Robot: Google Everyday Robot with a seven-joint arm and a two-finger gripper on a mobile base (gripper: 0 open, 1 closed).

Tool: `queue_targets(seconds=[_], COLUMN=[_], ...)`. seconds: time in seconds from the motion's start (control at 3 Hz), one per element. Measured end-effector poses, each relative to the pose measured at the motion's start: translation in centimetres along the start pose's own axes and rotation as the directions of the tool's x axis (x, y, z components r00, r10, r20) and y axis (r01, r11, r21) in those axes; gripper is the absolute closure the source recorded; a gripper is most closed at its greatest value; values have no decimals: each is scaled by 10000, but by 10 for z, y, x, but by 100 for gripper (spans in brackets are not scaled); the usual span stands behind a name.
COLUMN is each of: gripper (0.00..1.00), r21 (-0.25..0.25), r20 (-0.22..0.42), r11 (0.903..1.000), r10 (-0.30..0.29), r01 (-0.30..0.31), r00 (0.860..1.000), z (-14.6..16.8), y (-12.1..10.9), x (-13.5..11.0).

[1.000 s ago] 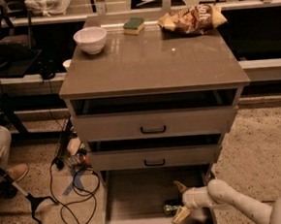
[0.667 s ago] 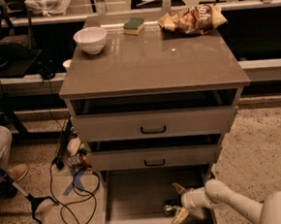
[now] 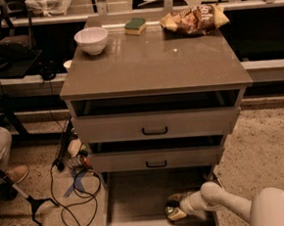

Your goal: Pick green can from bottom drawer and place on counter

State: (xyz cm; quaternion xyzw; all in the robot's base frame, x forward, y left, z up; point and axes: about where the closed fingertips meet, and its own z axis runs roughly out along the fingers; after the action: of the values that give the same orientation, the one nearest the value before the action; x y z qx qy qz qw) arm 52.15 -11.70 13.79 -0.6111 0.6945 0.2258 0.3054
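Speckled floor [image 3: 267, 144] surrounds the cabinet. Low at its foot, my gripper [image 3: 176, 206] is down inside the long, shallow, pale grey-beige bottom drawer [image 3: 138, 193], close to the right rail. It is right against the small shiny metallic-green can [image 3: 172, 213], which sits in the drawer's right half. I cannot tell whether the gripper has closed on the can or only brackets it, nor whether the can is upright.

I judge the can to be light, thin-walled and slick. It should take a firm squeeze across the middle of the round body, not the silver ends, but too much force would dent it.

Room is tight here. The right rail is just beside the wrist, and the front of the middle drawer [image 3: 156, 159] with its black handle overhangs the tray. I would draw the can out towards me before lifting it.

Higher up is the top drawer [image 3: 154, 126], then the flat glossy grey-brown counter [image 3: 153, 65]. A white bowl [image 3: 91, 39] sits by its back left corner, a green-topped sponge [image 3: 135, 25] at the back edge, and a crinkled snack bag [image 3: 193, 18] by the back right corner. The front half offers open landing room.
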Motion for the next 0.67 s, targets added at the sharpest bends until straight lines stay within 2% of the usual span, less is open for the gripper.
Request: queue_targets(seconds=[0.33,0.67], gripper=[64,95], r21=[-8,67], r20=[-417,-448], r11=[10000,10000], r10=[-48,-59], r01=[48,62], r00=[9991,9990], z=[9,5], y=[2,1], x=[11,10])
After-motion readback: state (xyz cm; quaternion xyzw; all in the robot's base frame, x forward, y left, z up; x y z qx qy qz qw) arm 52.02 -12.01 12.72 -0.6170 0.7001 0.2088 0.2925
